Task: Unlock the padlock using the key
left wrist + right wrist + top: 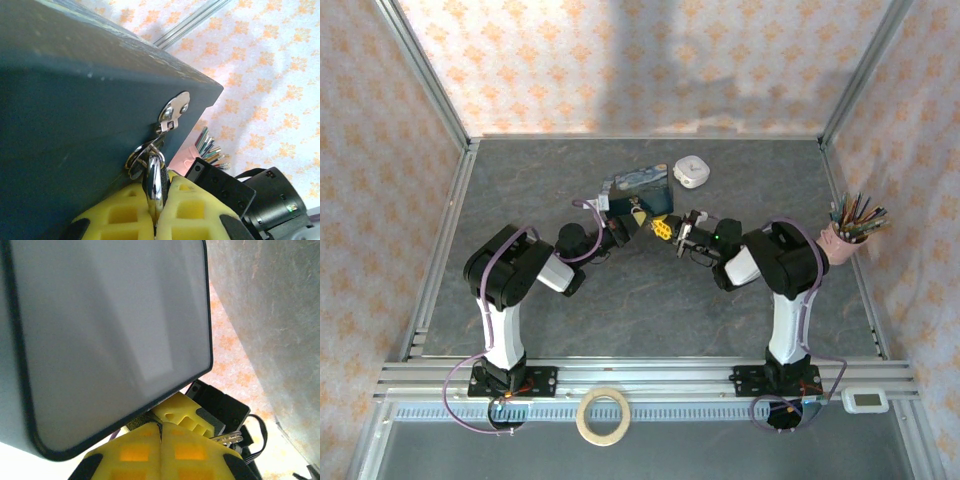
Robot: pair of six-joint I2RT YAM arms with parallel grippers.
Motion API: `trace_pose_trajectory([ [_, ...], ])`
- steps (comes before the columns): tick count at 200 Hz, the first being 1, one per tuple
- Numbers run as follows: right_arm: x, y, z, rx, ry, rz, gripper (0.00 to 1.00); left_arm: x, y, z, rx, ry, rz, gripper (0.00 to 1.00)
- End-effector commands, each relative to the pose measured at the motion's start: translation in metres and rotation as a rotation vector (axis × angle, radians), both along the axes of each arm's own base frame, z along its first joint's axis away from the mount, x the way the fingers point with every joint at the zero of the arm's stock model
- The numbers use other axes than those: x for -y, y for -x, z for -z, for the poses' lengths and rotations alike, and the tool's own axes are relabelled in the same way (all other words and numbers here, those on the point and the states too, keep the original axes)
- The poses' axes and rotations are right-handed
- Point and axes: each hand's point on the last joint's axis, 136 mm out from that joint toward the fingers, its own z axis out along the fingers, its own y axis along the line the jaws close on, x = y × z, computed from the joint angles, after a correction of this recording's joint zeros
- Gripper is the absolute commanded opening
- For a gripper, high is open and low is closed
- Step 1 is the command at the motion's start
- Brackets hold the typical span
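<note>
The padlock (156, 180), shiny metal with a dark side, hangs by its shackle from the hasp (174, 112) of the blue tin (75, 125). My left gripper (156, 207) is shut on the padlock's body; from above, the left gripper (638, 220) sits at the tin's (638, 184) near edge. My right gripper (160, 427) is shut, its yellow fingers pressed together just under the tin's grey underside (105, 330). A silver key (227, 438) pokes out past the right finger; I cannot tell what holds it. From above, the right gripper (663, 229) nearly touches the left one.
A white rounded case (691, 171) lies to the right of the tin. At the right wall a pink cup of pencils (848, 238) stands beside the right arm. A tape roll (604, 415) and a small white display (867, 400) sit by the front rail.
</note>
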Motion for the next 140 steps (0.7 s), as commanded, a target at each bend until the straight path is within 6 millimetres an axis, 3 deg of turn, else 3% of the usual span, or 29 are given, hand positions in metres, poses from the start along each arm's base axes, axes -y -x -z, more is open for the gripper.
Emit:
trace_pose_trajectory([
  [1,-0.005,0.001,-0.023,0.131,0.03,0.027,0.05,0.016,0.023,-0.018,0.082,-0.035,0.075,0.0],
  [27,-0.001,-0.003,-0.004,0.168,0.157,0.064,0.23,0.006,0.013,-0.005,0.002,-0.071,-0.008,0.0],
  [72,0.006,-0.004,0.019,0.23,0.342,0.082,0.37,-0.006,0.004,0.006,-0.097,-0.097,-0.112,0.0],
  [140,0.037,0.006,0.062,0.267,0.728,0.078,0.44,-0.009,0.0,0.046,-0.162,-0.311,-0.216,0.0],
])
